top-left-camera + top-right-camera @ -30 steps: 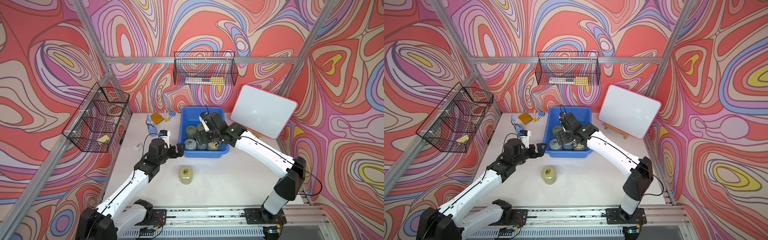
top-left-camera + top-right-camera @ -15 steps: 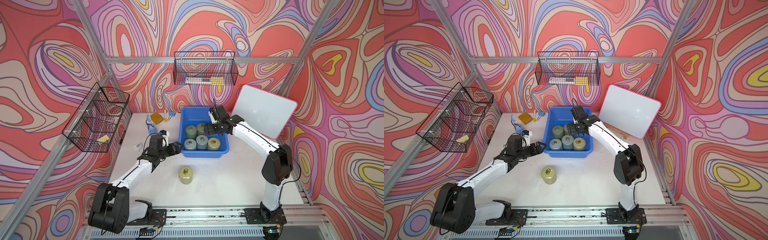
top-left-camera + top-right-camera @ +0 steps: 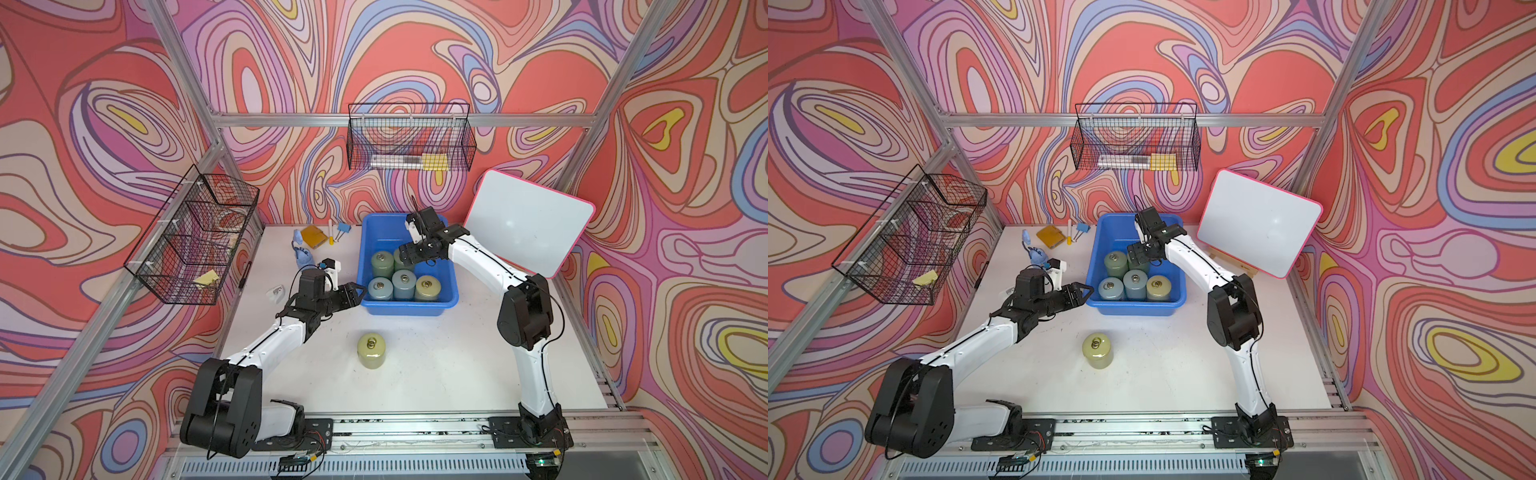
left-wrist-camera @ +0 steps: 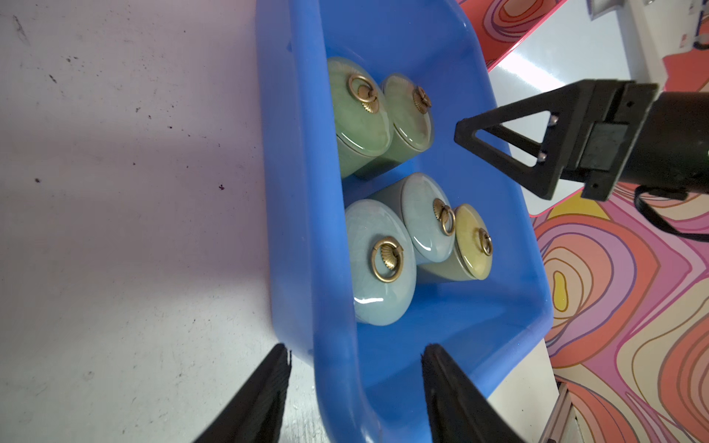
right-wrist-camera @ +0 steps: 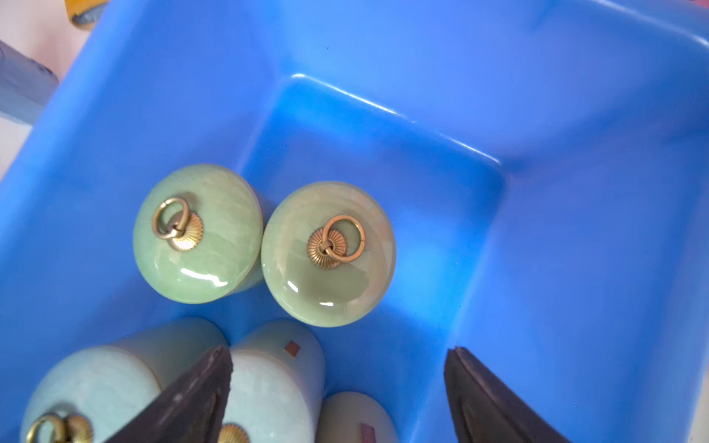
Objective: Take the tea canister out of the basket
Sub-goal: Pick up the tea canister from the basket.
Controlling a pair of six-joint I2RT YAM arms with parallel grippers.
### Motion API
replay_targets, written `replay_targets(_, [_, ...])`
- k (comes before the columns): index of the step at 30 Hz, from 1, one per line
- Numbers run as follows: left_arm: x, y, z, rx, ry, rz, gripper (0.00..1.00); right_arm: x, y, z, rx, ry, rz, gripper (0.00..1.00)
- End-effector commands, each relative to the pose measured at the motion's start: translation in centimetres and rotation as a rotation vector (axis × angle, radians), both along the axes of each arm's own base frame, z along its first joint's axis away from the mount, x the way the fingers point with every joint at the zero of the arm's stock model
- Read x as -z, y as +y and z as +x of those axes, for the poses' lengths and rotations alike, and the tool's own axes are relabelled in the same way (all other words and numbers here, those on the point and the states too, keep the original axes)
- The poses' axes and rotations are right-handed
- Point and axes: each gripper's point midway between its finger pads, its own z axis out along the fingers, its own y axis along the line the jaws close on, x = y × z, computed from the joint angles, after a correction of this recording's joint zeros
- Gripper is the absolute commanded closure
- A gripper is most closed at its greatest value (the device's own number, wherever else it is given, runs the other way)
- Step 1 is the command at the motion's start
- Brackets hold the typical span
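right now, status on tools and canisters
Left tool open, straddling basket wall. Right tool open above five canisters inside. Sixth canister on table. Nothing blocking.

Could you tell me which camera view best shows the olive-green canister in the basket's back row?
The right wrist view: the canister sits mid-frame, its ringed lid unobstructed. The left wrist view shows it obliquely, partly behind its greener neighbour. In both top views the right tool hides most of it.
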Motion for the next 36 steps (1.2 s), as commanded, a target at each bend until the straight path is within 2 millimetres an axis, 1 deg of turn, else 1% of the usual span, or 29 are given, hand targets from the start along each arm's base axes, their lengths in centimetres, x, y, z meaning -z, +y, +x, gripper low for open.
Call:
replay_targets(1, [0.4,-0.2,0.1,0.013,0.006,-0.01,0.45,0.3,0.4,0.4,-0.07,-0.004,-0.027,0.08])
replay_targets(4, [0.8,-0.1,0.1,0.01,0.018,-0.004,0.47,1.2,0.3,0.8,-0.076,0.012,-0.042,0.08])
replay_targets(14, [1.5,0.2,-0.1,0.002,0.035,0.02,0.55,2.9,0.5,1.7,-0.091,0.034,-0.041,0.08])
replay_targets(29, [1.7,0.4,-0.1,-0.006,0.04,0.031,0.56,4.9,1.0,3.2,-0.089,0.044,-0.03,0.08])
replay_targets(36, [1.4,0.4,-0.2,-0.006,0.033,0.027,0.57,6.0,1.2,4.0,-0.074,0.043,-0.018,0.08])
